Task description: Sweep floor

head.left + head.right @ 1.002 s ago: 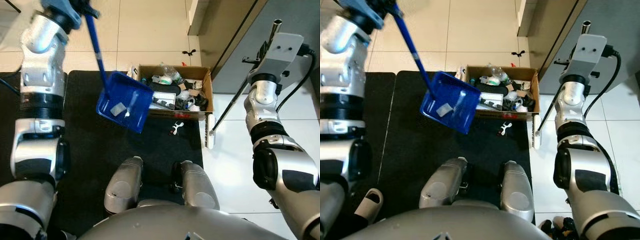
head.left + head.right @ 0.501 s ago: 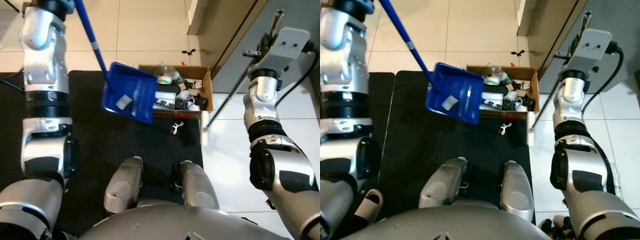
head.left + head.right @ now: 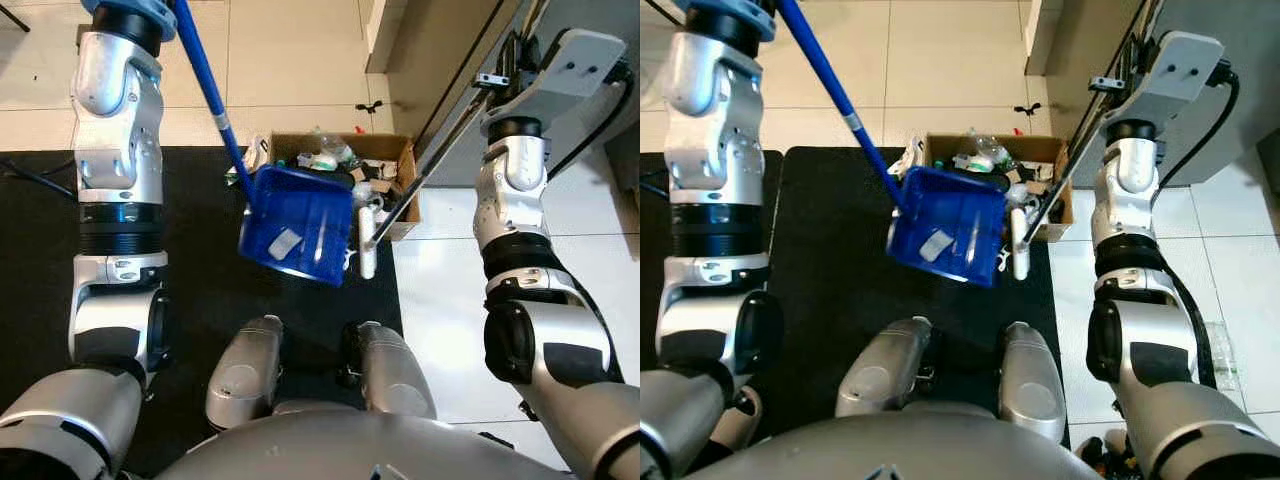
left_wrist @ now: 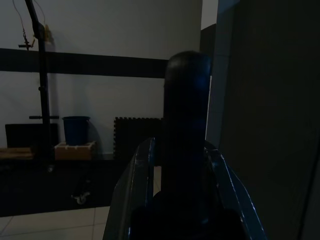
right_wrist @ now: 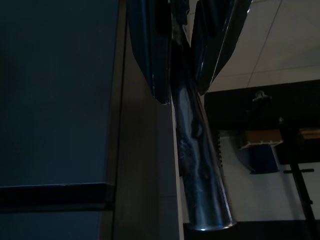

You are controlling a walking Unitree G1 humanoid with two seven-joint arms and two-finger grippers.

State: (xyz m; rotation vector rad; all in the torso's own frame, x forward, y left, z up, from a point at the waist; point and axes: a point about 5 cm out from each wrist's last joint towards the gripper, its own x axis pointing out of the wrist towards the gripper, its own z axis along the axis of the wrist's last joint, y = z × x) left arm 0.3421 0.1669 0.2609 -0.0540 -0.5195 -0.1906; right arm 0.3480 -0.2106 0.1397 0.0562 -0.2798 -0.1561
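Blue dustpan (image 3: 297, 225) hangs tilted over the black mat (image 3: 190, 270), its far edge at the near wall of the cardboard box (image 3: 400, 160). A pale scrap (image 3: 285, 243) and streaks of dust lie inside the pan. Box packed with mixed litter: a clear bottle (image 3: 330, 146), dark and white bits. Long blue handle (image 3: 205, 85) runs up to the left arm, raised high. Broom (image 3: 367, 250): thin dark pole slanting down from the raised right arm, white head just beside the pan's right edge, at the mat's border.

Right eye view: same layout; dustpan (image 3: 948, 225) and broom head (image 3: 1019, 255) nearly touching, box (image 3: 1065, 205) behind them.

Left wrist view: dim. Left gripper (image 4: 177, 200) clamped around the dark handle end (image 4: 187, 120); a blue bin (image 4: 76, 130) stands on a cardboard box by the far wall.

Right wrist view: right gripper (image 5: 181, 55) closed tight on the shiny metal pole (image 5: 200, 165), fingers (image 5: 150, 50) on either side.
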